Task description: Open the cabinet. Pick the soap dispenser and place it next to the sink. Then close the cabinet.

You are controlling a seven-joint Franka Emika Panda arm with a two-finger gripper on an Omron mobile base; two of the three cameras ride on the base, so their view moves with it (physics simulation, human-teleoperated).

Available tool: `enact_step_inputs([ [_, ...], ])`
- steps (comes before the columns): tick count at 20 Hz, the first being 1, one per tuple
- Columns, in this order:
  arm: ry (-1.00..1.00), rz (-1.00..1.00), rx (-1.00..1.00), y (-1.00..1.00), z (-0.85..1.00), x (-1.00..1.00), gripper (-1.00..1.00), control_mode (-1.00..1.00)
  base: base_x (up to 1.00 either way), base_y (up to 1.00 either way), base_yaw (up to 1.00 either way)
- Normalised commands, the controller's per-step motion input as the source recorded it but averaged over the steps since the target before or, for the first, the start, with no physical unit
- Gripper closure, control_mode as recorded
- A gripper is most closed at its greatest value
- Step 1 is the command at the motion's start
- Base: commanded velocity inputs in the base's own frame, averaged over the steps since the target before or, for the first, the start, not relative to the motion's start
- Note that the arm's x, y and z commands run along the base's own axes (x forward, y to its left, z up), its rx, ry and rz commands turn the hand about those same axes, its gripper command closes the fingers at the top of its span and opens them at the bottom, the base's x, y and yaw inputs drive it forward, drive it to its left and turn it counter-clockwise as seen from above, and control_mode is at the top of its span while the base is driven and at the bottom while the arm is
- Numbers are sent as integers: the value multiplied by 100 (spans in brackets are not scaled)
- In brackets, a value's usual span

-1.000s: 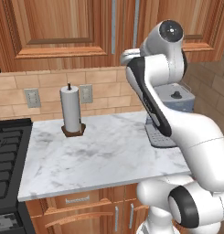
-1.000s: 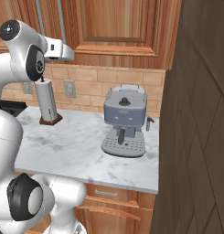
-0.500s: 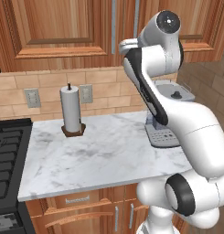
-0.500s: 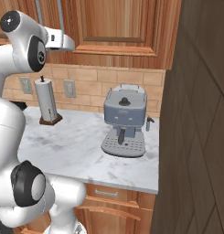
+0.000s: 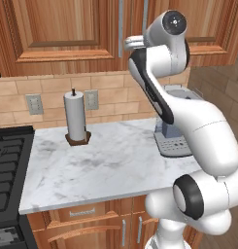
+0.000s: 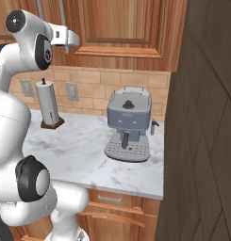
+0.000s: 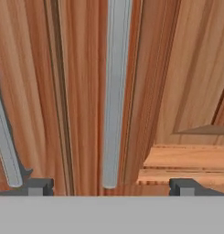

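Raised high against the wide reddish-brown wooden wall cabinet, both raised-panel doors shut. Two-finger gripper spread wide, straddling the long vertical silver bar handle, probably lined up to clamp and pull. Nothing held. Soap dispenser presumably inside, contents hidden. White paper towel roll and grey-blue coffee machine standing on the marble counter.

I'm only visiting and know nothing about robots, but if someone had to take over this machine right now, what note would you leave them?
Gripper: open, holding nothing, raised to the cabinet with a silver handle lined up between its fingertips, not yet gripped.
Cabinet: both doors shut.
Soap dispenser: presumably behind the doors.
On the counter: paper towel roll and coffee machine.
Done: approach to the handle.
Left: open the door, move the dispenser beside the sink, close the cabinet.
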Motion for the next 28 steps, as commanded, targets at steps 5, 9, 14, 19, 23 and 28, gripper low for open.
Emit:
enact_step_inputs([
  [5,-7,0,0,0,6,34,-100,-100,0,0,0],
  [9,-5,0,0,0,9,30,-100,-100,0,0,0],
  [14,0,0,2,0,5,35,-100,-100,0,0,0],
  [19,0,0,2,0,0,41,-100,-100,0,0,0],
  [23,0,0,2,1,-1,43,-100,-100,0,0,0],
  [28,0,0,1,0,-9,41,100,-100,0,0,0],
])
